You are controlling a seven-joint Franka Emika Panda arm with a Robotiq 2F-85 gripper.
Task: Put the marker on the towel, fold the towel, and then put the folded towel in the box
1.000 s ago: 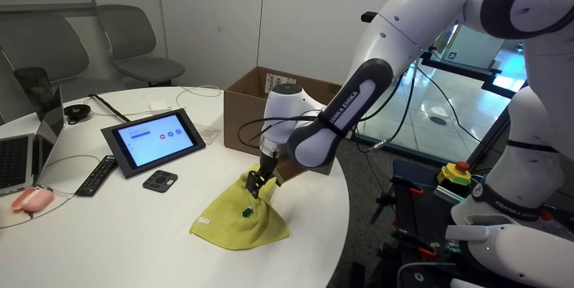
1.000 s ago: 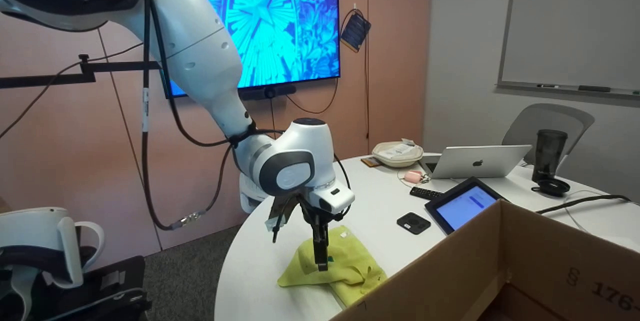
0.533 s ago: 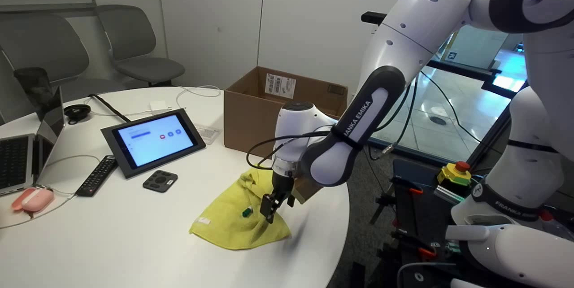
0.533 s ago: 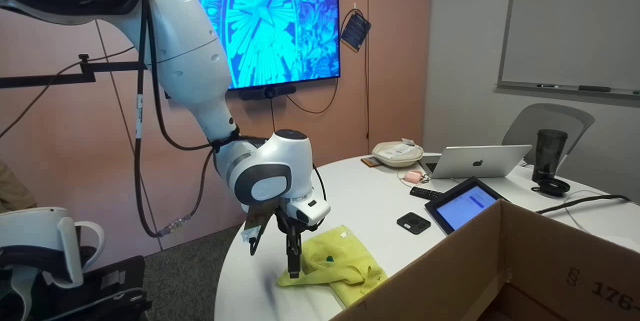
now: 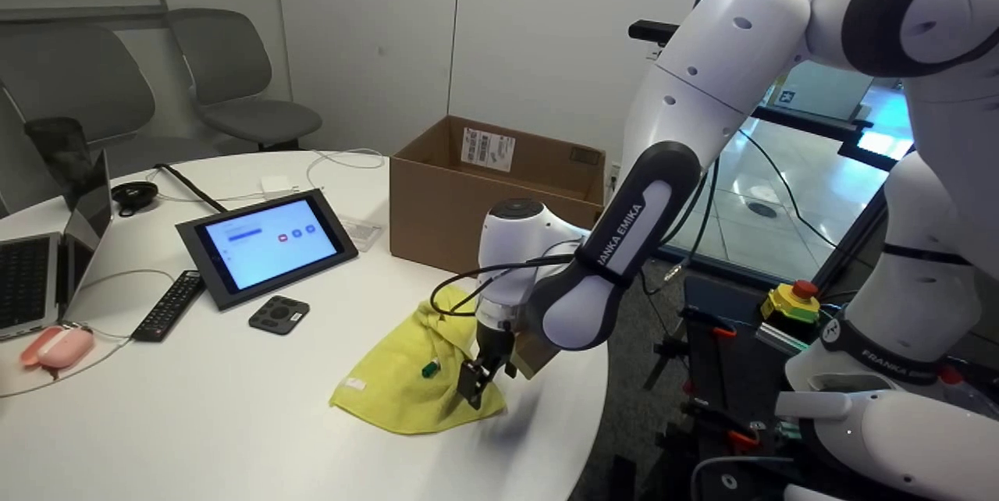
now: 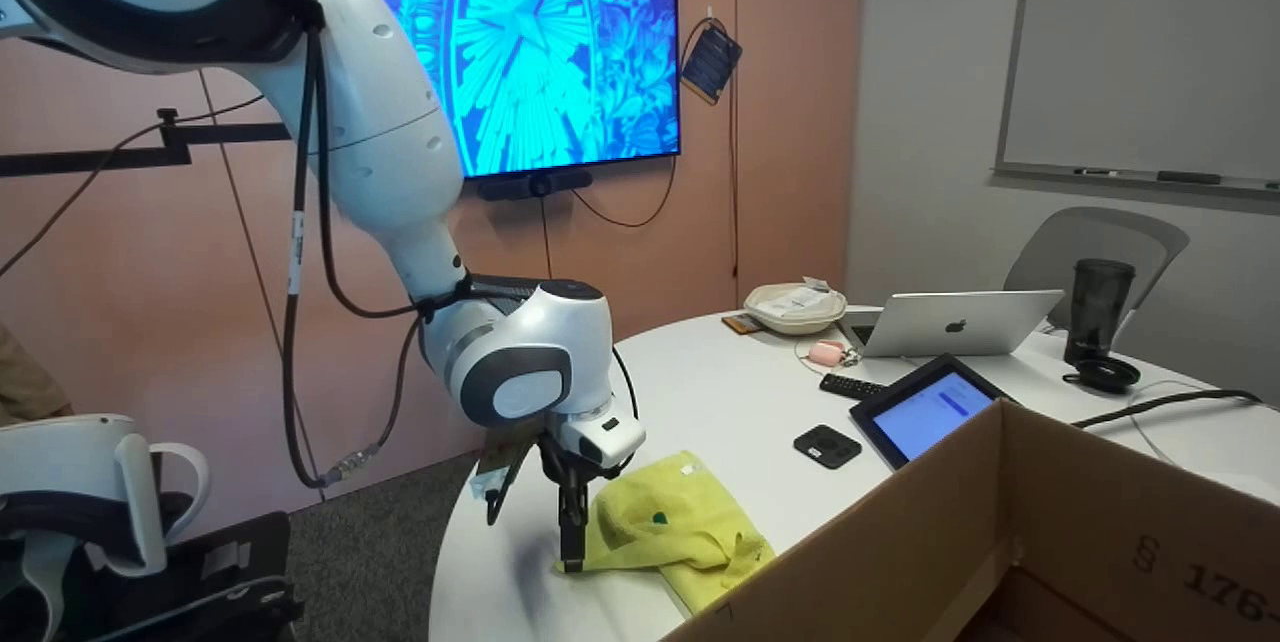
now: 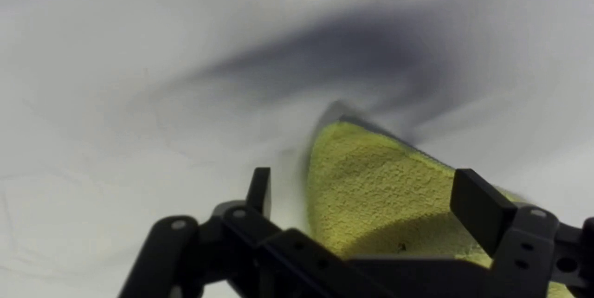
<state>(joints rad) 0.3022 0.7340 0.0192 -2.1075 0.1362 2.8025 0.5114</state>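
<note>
Mostly hidden marker (image 5: 431, 368), green end pointing across towel (image 5: 390, 385), away from box (image 5: 433, 212)

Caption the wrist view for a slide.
A corner of the yellow-green towel on the white table, framed by the open gripper.

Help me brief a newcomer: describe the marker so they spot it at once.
On the white table, find the brown cardboard box; in front of it, in an exterior view, lies a rumpled yellow-green towel. Near the towel's middle, the marker shows only as a stubby end. Its dark green sets it apart from the towel's white tag.
</note>
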